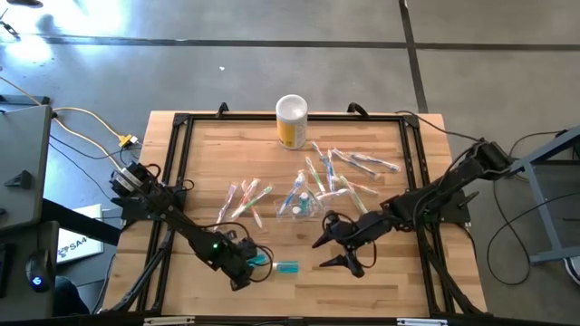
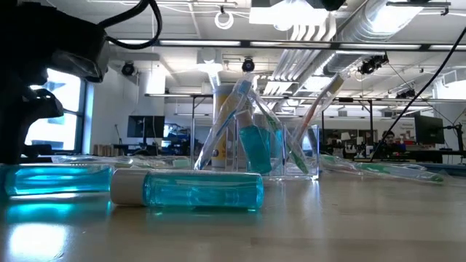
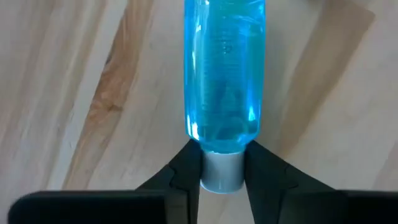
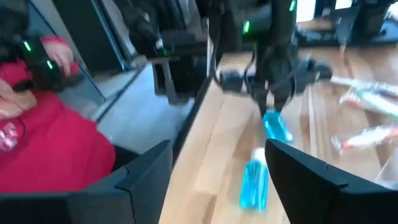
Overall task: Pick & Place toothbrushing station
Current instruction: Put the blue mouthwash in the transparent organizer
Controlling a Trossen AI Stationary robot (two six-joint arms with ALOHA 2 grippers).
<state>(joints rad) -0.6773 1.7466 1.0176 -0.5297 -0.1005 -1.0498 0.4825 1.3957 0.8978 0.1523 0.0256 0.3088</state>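
Two teal mouthwash bottles lie on the wooden table near its front edge. My left gripper (image 1: pixel 252 263) is shut on one bottle (image 1: pixel 262 260); the other bottle (image 1: pixel 286 268) lies free just to its right. A clear plastic container (image 1: pixel 304 205) holding toothbrushes and a bottle stands mid-table, seen upright in the low view as the container (image 2: pixel 255 142). Loose toothbrushes (image 1: pixel 246 196) lie left of it, and more toothbrushes (image 1: pixel 355 164) lie at the far right. My right gripper (image 1: pixel 323 254) hovers open to the right of the free bottle, touching nothing. My left gripper pinches the bottle's pale cap (image 3: pixel 222 174) between its two fingers (image 3: pixel 186 177), one on each side. The fingers come steeply from above and lie across the cap end. The teal body (image 3: pixel 224 74) stretches away from the fingers, flat on the table.
A white and yellow cup (image 1: pixel 291 120) stands at the table's far edge. A black rail frame (image 1: pixel 181 145) borders the tabletop. In the right wrist view a person in a red sleeve (image 4: pixel 56 149) is beyond the table's left side. Bare wood lies along the front edge.
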